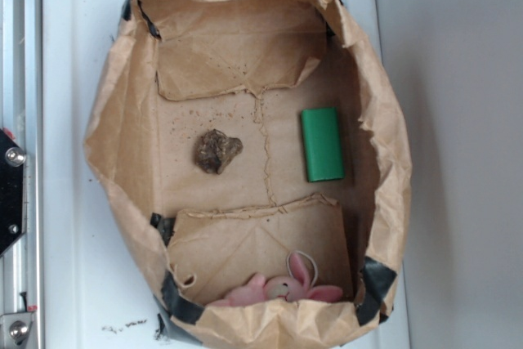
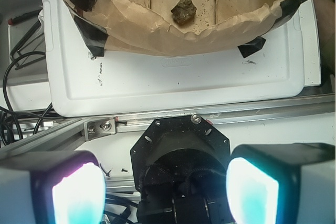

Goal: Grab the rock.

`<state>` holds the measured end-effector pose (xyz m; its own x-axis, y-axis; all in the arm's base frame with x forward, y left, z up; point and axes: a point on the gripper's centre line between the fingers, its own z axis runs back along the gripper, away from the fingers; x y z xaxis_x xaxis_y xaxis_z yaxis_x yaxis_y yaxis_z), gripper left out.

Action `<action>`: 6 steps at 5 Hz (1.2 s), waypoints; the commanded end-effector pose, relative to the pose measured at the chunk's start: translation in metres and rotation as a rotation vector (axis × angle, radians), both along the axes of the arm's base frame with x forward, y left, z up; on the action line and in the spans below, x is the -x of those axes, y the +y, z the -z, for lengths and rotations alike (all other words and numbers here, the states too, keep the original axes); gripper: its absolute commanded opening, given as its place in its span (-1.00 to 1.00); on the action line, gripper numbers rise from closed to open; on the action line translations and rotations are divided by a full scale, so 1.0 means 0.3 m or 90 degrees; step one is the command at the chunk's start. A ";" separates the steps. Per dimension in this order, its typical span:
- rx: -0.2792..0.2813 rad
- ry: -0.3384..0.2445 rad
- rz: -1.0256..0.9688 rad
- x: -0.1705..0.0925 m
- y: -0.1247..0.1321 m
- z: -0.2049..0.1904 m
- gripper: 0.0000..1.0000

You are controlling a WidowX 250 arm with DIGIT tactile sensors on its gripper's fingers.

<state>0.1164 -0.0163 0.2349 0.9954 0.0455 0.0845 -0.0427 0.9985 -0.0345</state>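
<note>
Lying on the floor of the paper bag (image 1: 122,120), near its middle, the rock (image 1: 216,151) sits alone, with the green block (image 1: 322,144) well apart to one side and the bunny (image 1: 282,288) at the bag's end. Our gripper (image 2: 165,190) hangs outside the bag above the rail, fingers (image 2: 79,195) spread wide and holding nothing. We judge the crumpled wall the main hazard: a low approach could snag it and drag the bag. The lumpy rock may also roll or squirt out if we close off-centre.
</note>
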 end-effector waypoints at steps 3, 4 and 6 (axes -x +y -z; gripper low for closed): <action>-0.017 0.008 -0.087 -0.322 0.028 0.043 1.00; -0.027 -0.033 -0.059 -0.408 0.037 0.097 1.00; -0.014 -0.065 -0.035 -0.493 0.145 0.226 1.00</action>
